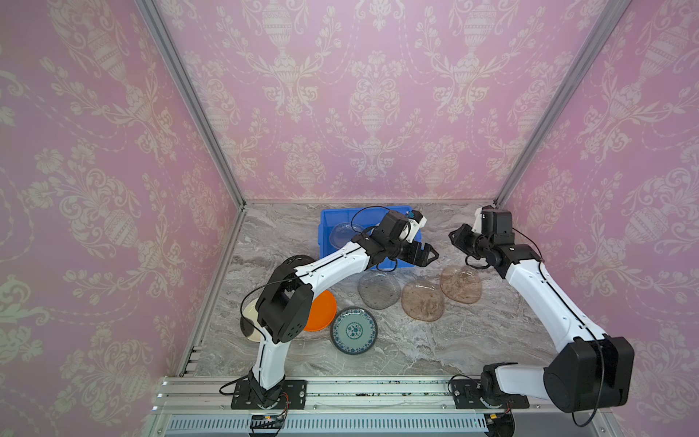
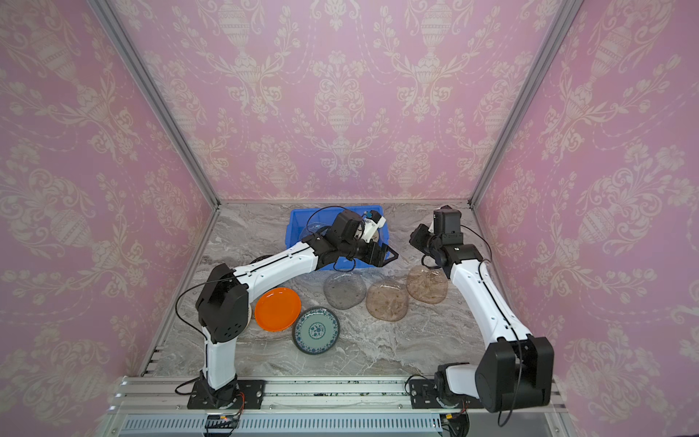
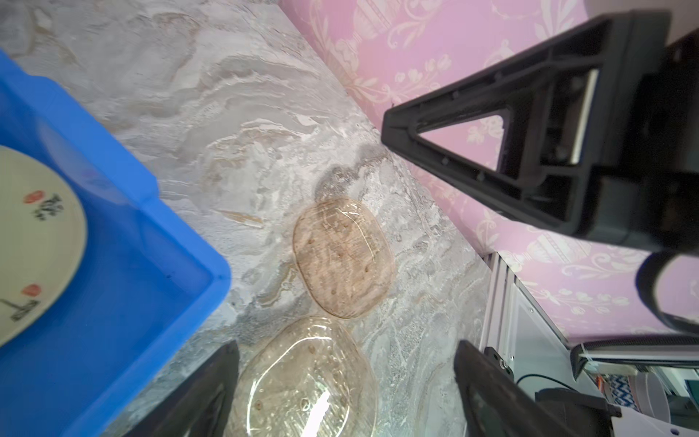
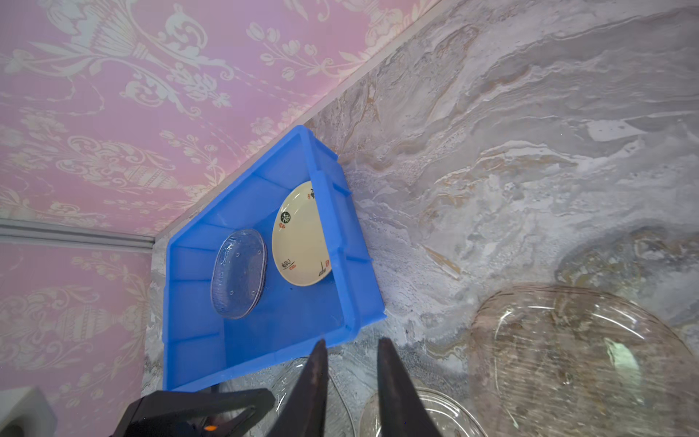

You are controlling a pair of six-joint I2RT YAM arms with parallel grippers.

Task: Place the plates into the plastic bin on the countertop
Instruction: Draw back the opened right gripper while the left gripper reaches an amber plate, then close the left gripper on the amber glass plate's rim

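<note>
The blue plastic bin point(image 1: 326, 242) stands at the back of the countertop point(image 1: 435, 348). It holds a clear glass plate point(image 4: 238, 272) and a cream plate point(image 4: 299, 242). A grey glass plate point(image 1: 379, 289) and two brownish ones point(image 1: 422, 301) point(image 1: 460, 283) lie in front of the bin. Orange point(image 1: 323, 310), teal floral point(image 1: 353, 330), cream point(image 1: 249, 311) and black point(image 1: 293, 260) plates lie by the left arm. My left gripper point(image 3: 348, 382) hangs open and empty over the bin's right front corner. My right gripper point(image 4: 351, 342) hovers beside it, jaws narrowly apart, holding nothing.
Pink papered walls with aluminium posts point(image 1: 189, 98) close in the countertop on three sides. The bin sits against the back wall. An aluminium rail point(image 1: 378, 389) along the front edge carries both arm bases. The two grippers' fingertips are close together.
</note>
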